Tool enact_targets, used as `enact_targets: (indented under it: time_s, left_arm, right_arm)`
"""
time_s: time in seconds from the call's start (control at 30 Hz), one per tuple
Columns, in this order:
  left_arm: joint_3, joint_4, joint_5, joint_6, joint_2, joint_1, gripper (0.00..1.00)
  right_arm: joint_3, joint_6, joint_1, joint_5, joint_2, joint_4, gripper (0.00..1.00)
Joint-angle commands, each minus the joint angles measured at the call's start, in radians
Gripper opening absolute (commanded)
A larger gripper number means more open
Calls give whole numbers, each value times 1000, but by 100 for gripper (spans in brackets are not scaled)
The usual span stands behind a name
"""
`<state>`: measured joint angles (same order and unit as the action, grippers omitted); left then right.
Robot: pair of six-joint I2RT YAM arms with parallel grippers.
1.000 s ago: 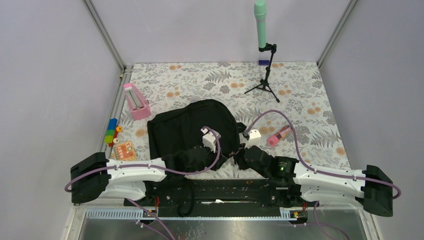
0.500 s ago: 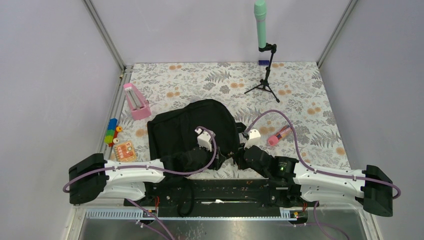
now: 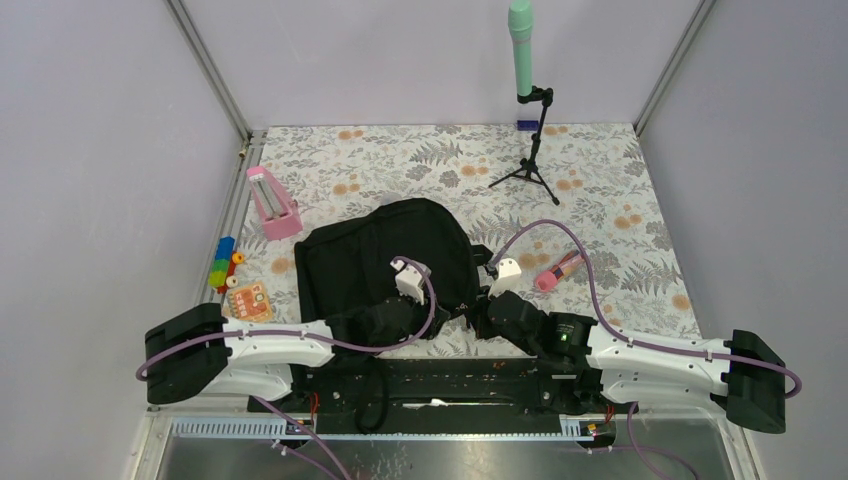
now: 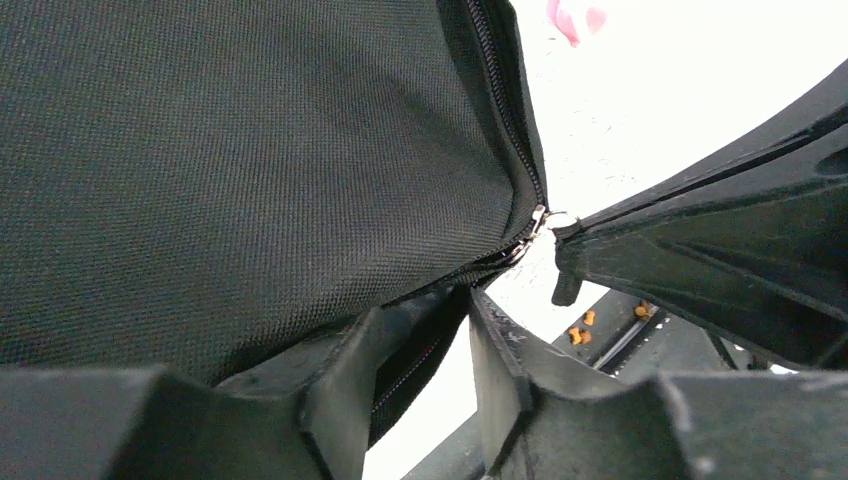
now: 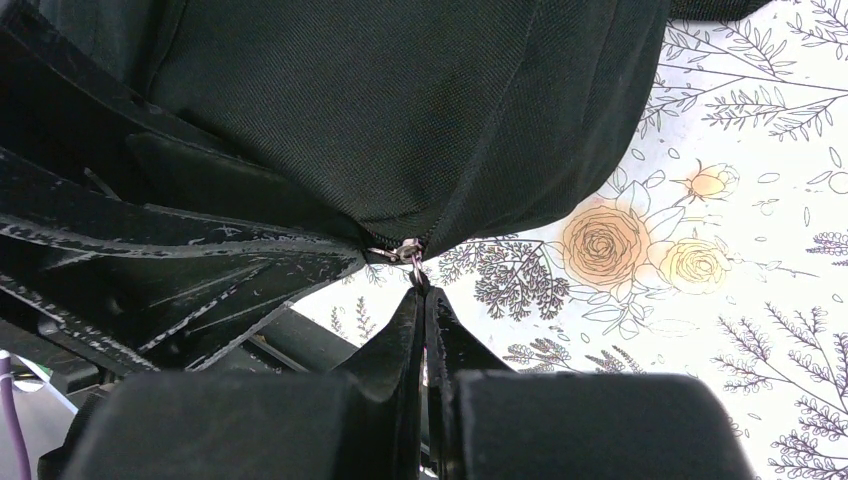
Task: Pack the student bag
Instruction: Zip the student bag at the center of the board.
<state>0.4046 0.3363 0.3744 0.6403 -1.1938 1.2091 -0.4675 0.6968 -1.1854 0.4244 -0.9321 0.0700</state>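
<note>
The student bag (image 3: 385,255), a black fabric backpack, lies flat on the floral table in front of both arms. Its near right corner fills both wrist views, the left wrist view (image 4: 250,150) and the right wrist view (image 5: 420,100). My right gripper (image 5: 422,292) is shut on the metal zip pull (image 5: 408,252) at that corner. It also shows in the top view (image 3: 472,312). My left gripper (image 4: 425,310) is open, and the bag's zipped edge (image 4: 420,350) hangs between its jaws against the left finger. In the top view my left gripper (image 3: 447,310) sits at the same corner.
A pink stand (image 3: 272,203), coloured blocks (image 3: 224,262) and an orange card (image 3: 249,299) lie left of the bag. A pink tube (image 3: 558,270) lies to its right. A tripod with a green tube (image 3: 527,150) stands at the back. Walls close three sides.
My left wrist has shifted slightly left along the bag's near edge. The right gripper has held still on the zip pull.
</note>
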Motion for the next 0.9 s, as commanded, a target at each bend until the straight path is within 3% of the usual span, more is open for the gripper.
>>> enact_targets:
  time_s: [0.0, 0.23, 0.4, 0.87]
  left_arm:
    - [7, 70, 26, -34, -26, -11, 35]
    - [-13, 81, 46, -28, 2, -11, 20]
    - [-18, 73, 26, -42, 15, -11, 0]
    - [-112, -109, -3, 39, 237, -6, 0]
  right_arm:
    - [0, 9, 3, -2, 4, -3, 0]
    - [2, 13, 3, -10, -3, -7, 0]
    - [-1, 14, 3, -17, -11, -13, 0]
    - [-4, 20, 3, -17, -19, -13, 0]
